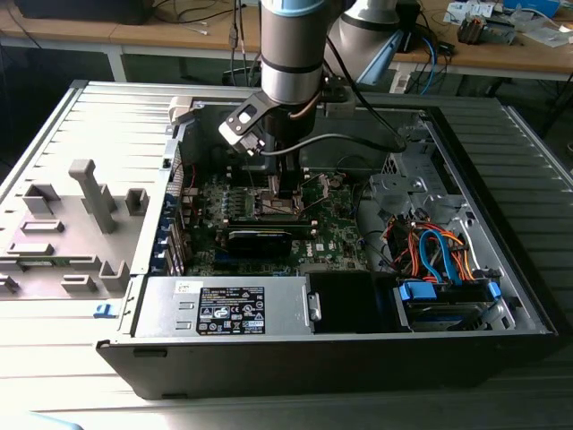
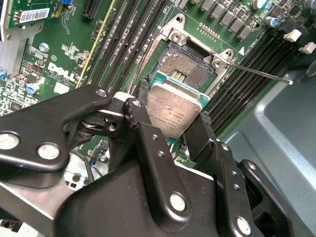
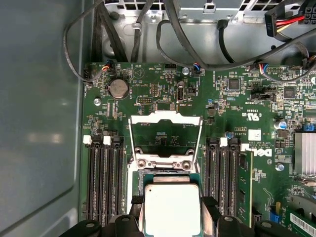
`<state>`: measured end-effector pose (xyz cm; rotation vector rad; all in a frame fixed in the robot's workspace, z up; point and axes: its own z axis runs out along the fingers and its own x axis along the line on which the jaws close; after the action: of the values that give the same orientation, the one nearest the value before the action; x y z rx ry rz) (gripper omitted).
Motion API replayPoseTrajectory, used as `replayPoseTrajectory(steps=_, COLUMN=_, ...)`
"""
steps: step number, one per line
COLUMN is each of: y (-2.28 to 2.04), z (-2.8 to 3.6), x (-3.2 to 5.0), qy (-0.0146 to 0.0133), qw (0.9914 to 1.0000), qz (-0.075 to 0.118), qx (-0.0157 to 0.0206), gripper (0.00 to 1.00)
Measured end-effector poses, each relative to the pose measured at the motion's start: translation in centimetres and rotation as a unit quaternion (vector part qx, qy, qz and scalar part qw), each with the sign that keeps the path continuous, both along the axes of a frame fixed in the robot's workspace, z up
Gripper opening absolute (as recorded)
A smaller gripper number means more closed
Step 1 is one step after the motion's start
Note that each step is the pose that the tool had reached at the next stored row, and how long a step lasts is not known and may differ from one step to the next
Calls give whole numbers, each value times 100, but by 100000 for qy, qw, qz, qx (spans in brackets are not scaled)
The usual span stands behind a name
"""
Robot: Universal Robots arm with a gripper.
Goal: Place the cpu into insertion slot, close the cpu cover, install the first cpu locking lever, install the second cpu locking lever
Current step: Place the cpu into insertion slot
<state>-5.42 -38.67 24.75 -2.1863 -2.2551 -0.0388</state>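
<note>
The hand [image 3: 172,211] is closed on the cpu [image 2: 173,108]. One black finger [image 2: 139,116] presses on each side of the chip, and its grey top faces up. In the exterior view the arm reaches down into the open case [image 1: 501,179], over the green board [image 3: 148,89] in the middle. The case lies on a grey surface [image 1: 54,125], and a grey plastic tray [image 1: 85,202] sits on the exterior view's left. The cpu hangs just over the slot [image 2: 190,66]. In the second wrist view it covers only the slot's near edge, and most of the dark square shows bare, so the chip does not look set down yet. The cover [image 3: 165,120] stands up, swung open on the far side of the slot, with the green board showing through its big hole. A thin metal lever [image 2: 259,74] sticks out loose to one side of the slot, so it looks unlocked. I think the job is still on its first step. The cpu is picked up and brought to the right place, but it is not in. The cover is not shut, and no lever is locked down.
</note>
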Motion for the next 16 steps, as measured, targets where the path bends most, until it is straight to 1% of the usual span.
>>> replayPoseTrajectory(steps=16, y=1, z=-46, x=0, qy=0, qw=100000, qz=-1, qx=0, gripper=55)
